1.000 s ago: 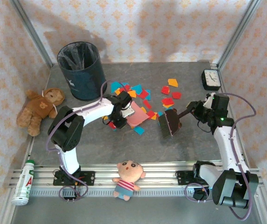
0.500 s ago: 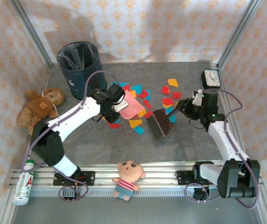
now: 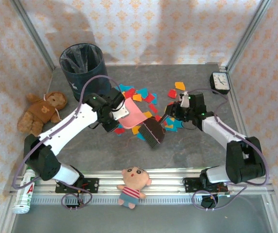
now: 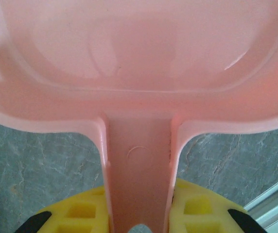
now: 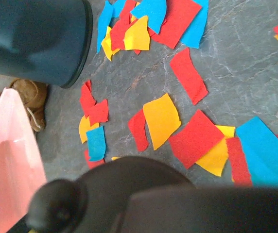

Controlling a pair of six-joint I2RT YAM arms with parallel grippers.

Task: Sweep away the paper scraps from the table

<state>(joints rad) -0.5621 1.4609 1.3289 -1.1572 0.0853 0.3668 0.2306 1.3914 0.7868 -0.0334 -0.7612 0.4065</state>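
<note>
The large dark grey mottled stone-look table (image 3: 192,150) is carrying everything, with a dark blue cylindrical waste bin (image 3: 83,73) standing at its far left corner. Near the middle, the left gripper (image 3: 115,114) is clamping its yellow fingers (image 4: 197,213) on either side of the flat handle of a pale pink plastic dustpan (image 4: 139,73), holding the pan tilted with its mouth towards the litter. Opposite it, the right gripper (image 3: 177,110) is closing tightly on the handle of a small black-bristled brush (image 3: 151,132), whose head is resting just beside the pan's lip. The paper scraps (image 5: 161,119) are lying flat across the middle and far part of the table, between the bin and the right arm, some overlapping and none touching the pan. They are looking like small torn irregular pieces in red, blue, orange and yellow. Judging by their thinness, they are probably very light and limp, sliding readily on smooth stone and fluttering under a quick stroke. Pinching one is likely hopeless; they are better pushed by the bristles, in slow, low strokes.
</note>
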